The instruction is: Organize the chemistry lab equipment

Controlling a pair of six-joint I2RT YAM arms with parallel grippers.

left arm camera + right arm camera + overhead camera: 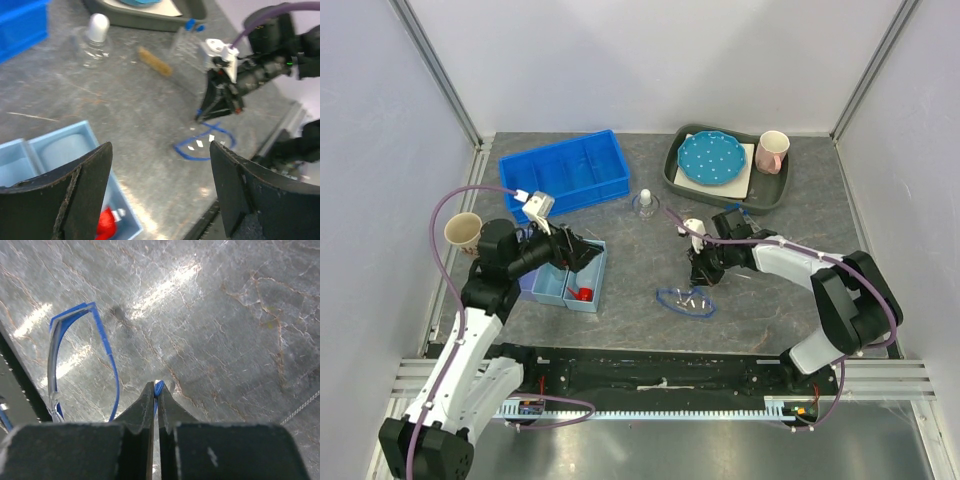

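Right gripper (158, 386) pinches an arm of the blue safety glasses (686, 300).
The glasses lie on the worktop (630, 262) to the right of the light-blue bin (550, 286), long axis running away from the bin. The right gripper's fingers are almost closed, clamping the blue arm tip. The left gripper (160, 147) hangs over the bin, spread wide and empty.

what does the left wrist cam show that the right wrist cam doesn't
Only left wrist: the dropper bottle, amber stick, tube rack, light blue tray, the open left gripper, and the right gripper seen from outside. Only right wrist: a close-up of its jaws shut on an end of the blue loop. Both: that blue loop on the grey table.
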